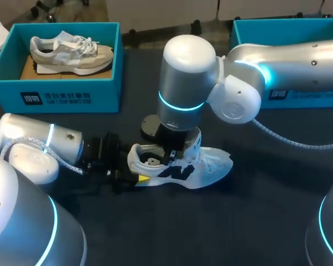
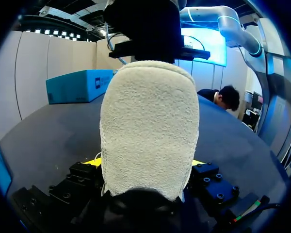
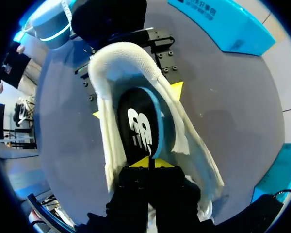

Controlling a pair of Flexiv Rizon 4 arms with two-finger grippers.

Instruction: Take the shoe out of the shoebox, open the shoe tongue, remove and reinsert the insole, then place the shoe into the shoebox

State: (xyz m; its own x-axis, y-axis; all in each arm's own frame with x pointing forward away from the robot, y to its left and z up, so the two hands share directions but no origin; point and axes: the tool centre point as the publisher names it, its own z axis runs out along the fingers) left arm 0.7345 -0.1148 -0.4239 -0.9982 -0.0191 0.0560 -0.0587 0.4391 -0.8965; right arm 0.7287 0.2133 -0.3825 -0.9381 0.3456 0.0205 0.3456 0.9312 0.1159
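At the table's middle: the white shoe (image 1: 194, 169) lies on the dark table (image 1: 277, 210), outside the boxes.
Long axis: it runs across the table, with the heel toward the left edge and the toe toward the right edge; the shoe stands upright.
Left gripper (image 1: 139, 167): it clasps the heel, with one yellow fingertip (image 3: 176, 90) pressed on each side of it.
Right gripper (image 1: 169, 158): it comes down from above into the shoe's mouth; its yellow fingertips (image 3: 139, 163) are pinched together on the near end of the black insole (image 3: 138, 128).
Insole: it lies along the inside of the shoe, in line with it.
Hidden: in the head view the right arm covers most of the shoe's opening; in the left wrist view the heel (image 2: 150, 126) blocks out the rest of the shoe.
Far left corner: a blue shoebox (image 1: 61, 91) holds a grey shoe (image 1: 72, 52), toe toward the right.
Far right corner: a second blue box (image 1: 305, 98) is partly covered by the right arm.
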